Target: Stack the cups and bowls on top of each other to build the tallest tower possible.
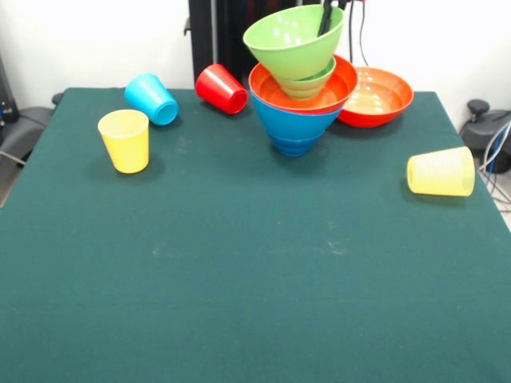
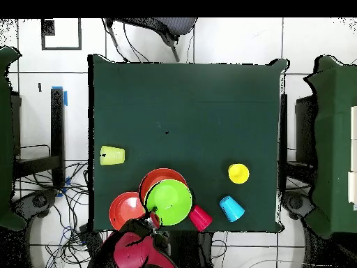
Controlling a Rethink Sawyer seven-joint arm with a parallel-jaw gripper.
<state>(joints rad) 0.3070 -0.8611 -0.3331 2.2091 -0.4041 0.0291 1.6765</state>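
Nearest on the bench (image 1: 255,303), the ribbed pale yellow cup (image 1: 441,171) and opaque yellow cup (image 1: 124,140) are being left unstacked, as are the blue cup (image 1: 152,99) and red cup (image 1: 222,88) behind. Farther back, the tower (image 1: 299,80) is being topped with a tilted big green bowl (image 1: 292,40), its rim seemingly being gripped by the claw (image 1: 325,16), while one orange-red bowl (image 1: 375,96) is lying beside it.

glossy plastic bowls (image 1: 297,128), matt cloth table (image 1: 239,263)

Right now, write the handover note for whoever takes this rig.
Pincer: at the top big green bowl's rim; open or shut, cannot tell.
Tower: blue bowl, orange-red bowl, small green bowl, big green tilted on top.
Loose: second orange-red bowl beside it; opaque yellow cup upright; light blue, red, pale yellow cups on their sides.
Left: these.
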